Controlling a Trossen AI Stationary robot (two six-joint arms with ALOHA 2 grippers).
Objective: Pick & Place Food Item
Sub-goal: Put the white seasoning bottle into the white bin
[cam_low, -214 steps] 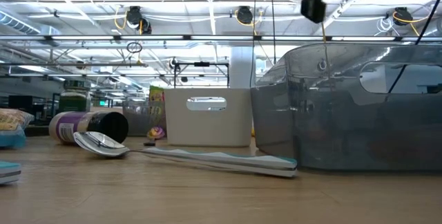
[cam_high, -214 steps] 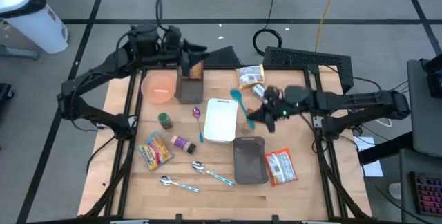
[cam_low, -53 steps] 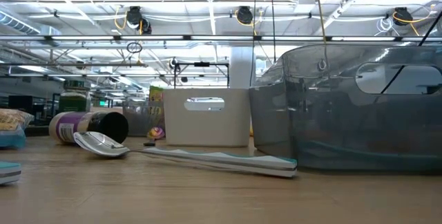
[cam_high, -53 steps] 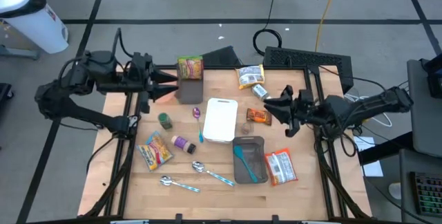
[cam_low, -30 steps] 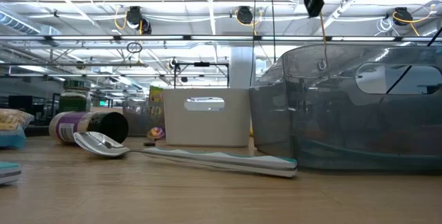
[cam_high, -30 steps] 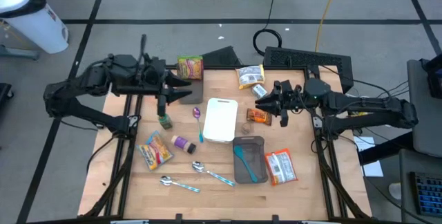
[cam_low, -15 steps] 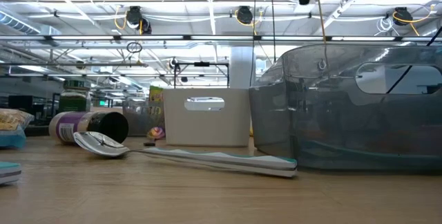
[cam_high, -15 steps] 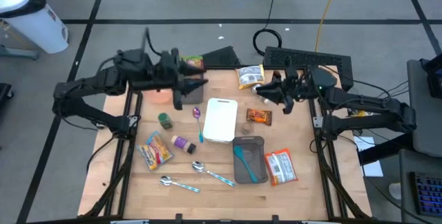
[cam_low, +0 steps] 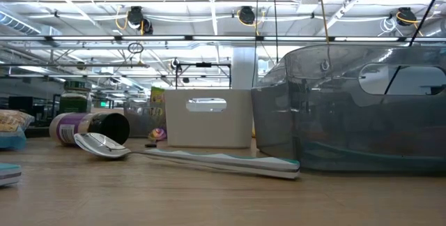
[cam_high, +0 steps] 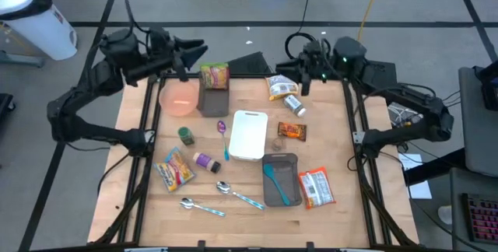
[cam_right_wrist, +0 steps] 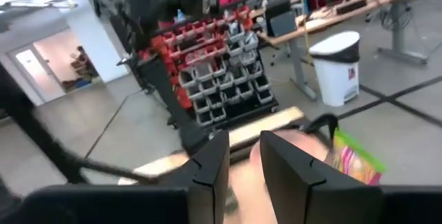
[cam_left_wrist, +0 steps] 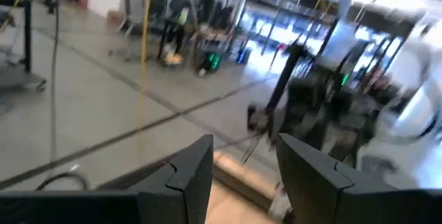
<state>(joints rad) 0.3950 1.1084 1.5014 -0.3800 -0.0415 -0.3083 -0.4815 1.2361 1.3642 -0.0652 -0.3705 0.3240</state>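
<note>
Food items stay on the desk; both claws have pulled back empty.
Nearest, the snack packet (cam_high: 316,188) lies beside the grey tray (cam_high: 282,180); farther, the left claw (cam_high: 194,49) and right claw (cam_high: 289,66) hang slightly spread at the far edge, so no pick is started.

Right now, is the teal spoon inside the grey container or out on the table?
Inside. The high view shows the teal spoon lying in the grey container.

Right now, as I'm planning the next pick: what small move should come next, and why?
Probably lower the right gripper toward the yellow snack packet, which lies beside it at the table's far edge. Its fingers hold nothing, and the left gripper waits beyond the far left corner.
</note>
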